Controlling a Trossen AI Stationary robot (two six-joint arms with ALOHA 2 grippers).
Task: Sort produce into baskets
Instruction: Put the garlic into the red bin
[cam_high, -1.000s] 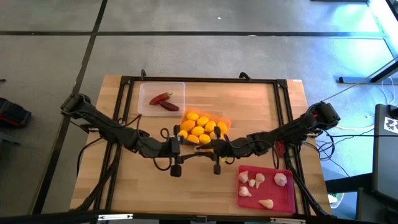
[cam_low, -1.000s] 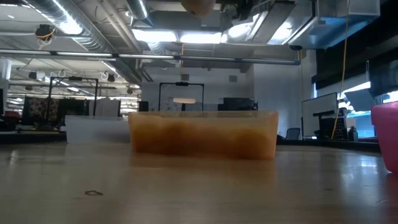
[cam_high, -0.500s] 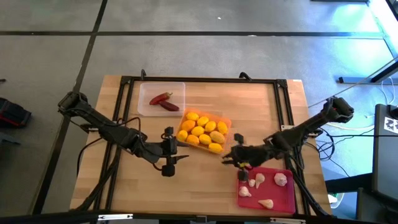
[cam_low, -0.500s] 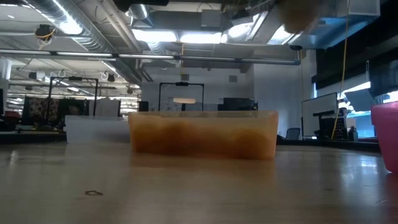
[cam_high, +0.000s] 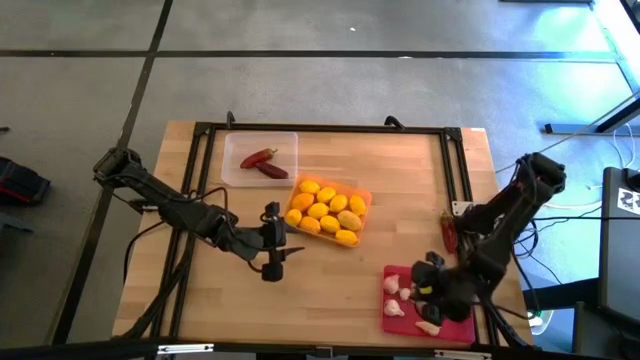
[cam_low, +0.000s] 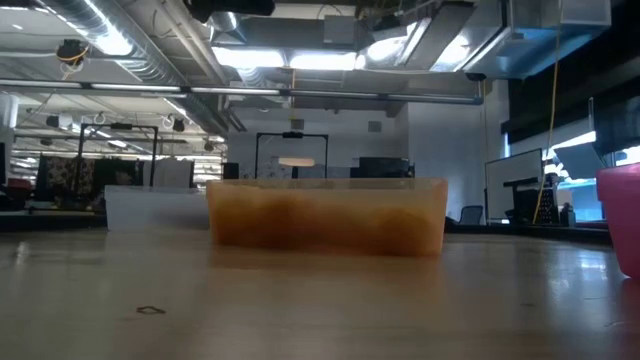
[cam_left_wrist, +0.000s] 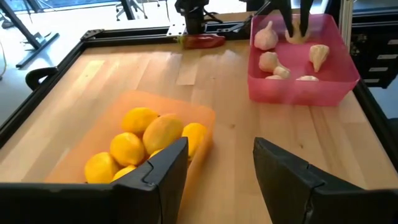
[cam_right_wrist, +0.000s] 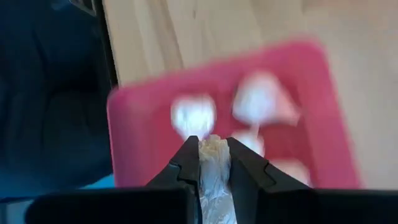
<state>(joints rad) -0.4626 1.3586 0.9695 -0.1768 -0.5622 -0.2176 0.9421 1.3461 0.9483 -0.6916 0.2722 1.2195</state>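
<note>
Hovering above the red-pink tray (cam_high: 460, 322) at about five o'clock on the table (cam_high: 330, 290): right gripper (cam_high: 432, 288), fingers (cam_right_wrist: 186, 163) pinching a whitish garlic bulb (cam_right_wrist: 212, 163) between them, as seen in the right wrist view. Lying in that tray below: several more garlic bulbs (cam_left_wrist: 266, 36), one at its near edge.

Waiting near the table's middle, toward seven o'clock of the orange tray (cam_high: 363, 197): left gripper (cam_high: 270, 256), jaws standing apart with nothing between them, fingers (cam_left_wrist: 158, 177) framing the orange tray's corner in the left wrist view.

Sitting at the centre of the table: the orange tray, holding a heap of yellow lemons (cam_high: 325, 211) packed close together.

Resting at eleven o'clock from it, just beside its corner: the clear tray (cam_high: 232, 170), carrying two dark red chili peppers (cam_high: 258, 158) lying close together.

Lying at three o'clock, by the black frame (cam_high: 460, 170) along the table's right edge, apart from every tray: one more dark red chili pepper (cam_left_wrist: 202, 41).

Showing in the low view: the orange tray's side wall (cam_low: 326, 213) and a strip of the red-pink tray at the edge.
</note>
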